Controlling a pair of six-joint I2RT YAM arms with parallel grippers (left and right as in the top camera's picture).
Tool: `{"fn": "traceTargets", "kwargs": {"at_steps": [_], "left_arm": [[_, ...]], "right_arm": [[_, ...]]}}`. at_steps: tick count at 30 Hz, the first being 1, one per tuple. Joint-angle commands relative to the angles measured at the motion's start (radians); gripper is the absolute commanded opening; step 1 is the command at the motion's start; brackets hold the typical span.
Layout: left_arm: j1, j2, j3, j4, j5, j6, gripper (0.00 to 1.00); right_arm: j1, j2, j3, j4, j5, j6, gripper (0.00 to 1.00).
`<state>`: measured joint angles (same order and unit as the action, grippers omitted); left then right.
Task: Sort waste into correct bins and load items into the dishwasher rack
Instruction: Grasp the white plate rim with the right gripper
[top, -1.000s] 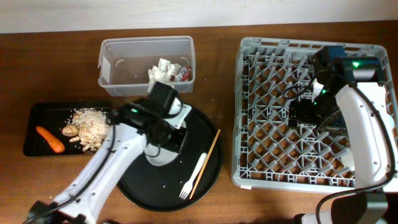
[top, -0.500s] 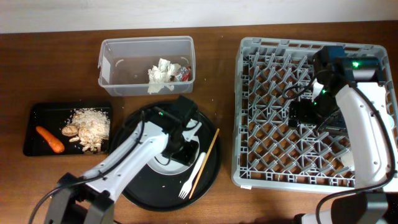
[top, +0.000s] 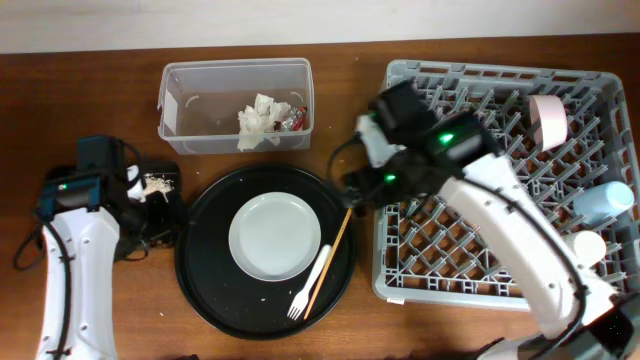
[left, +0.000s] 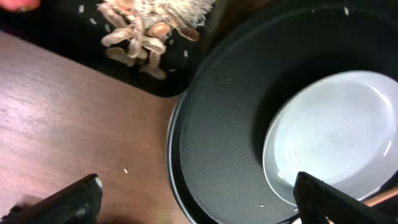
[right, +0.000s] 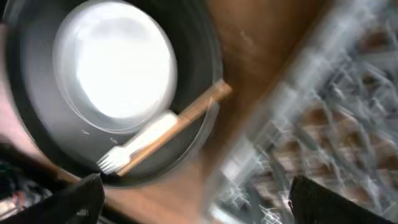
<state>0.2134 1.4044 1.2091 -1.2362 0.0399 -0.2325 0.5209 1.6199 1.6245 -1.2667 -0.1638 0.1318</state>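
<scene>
Your left gripper (left: 196, 183) has backed off the plate (top: 275, 237), jaws apart. Your right gripper (right: 194, 180), jaws apart, has swung over to the chopstick (top: 330, 262); loading can proceed.

white plate (top: 274, 236), fork (top: 312, 280) and chopstick (top: 340, 235) on round black tray (top: 205, 290) beside grey rack (top: 420, 262)

The white plate (top: 275, 237) lies flat, with the fork (top: 310, 285) and chopstick (top: 333, 255) slanted just right of it. The clear tub (top: 200, 108) holds the tissue (top: 258, 118) and wrapper (top: 296, 119). The grey rack (top: 430, 275) carries the pinkish bowl (top: 548, 118), blue cup (top: 603, 203) and white cup (top: 585, 245) along its right side.
</scene>
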Motion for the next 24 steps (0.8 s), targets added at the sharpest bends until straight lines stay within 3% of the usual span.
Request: {"fn": "traceTargets", "kwargs": {"at_steps": [1, 7, 17, 24], "left_arm": [[0.040, -0.014, 0.012, -0.003, -0.003, -0.022, 0.99], [0.040, -0.014, 0.011, -0.003, -0.003, -0.022, 0.99], [0.040, -0.014, 0.011, 0.005, -0.003, -0.022, 0.99], [0.040, -0.013, 0.011, 0.009, -0.003, -0.022, 0.99]], "right_arm": [[0.121, 0.062, 0.002, 0.053, -0.017, 0.010, 0.98], [0.154, 0.277, 0.002, 0.085, -0.019, 0.107, 1.00], [0.155, 0.512, 0.002, 0.179, -0.036, 0.166, 0.86], [0.193, 0.603, 0.001, 0.227, -0.035, 0.188, 0.65]]}}
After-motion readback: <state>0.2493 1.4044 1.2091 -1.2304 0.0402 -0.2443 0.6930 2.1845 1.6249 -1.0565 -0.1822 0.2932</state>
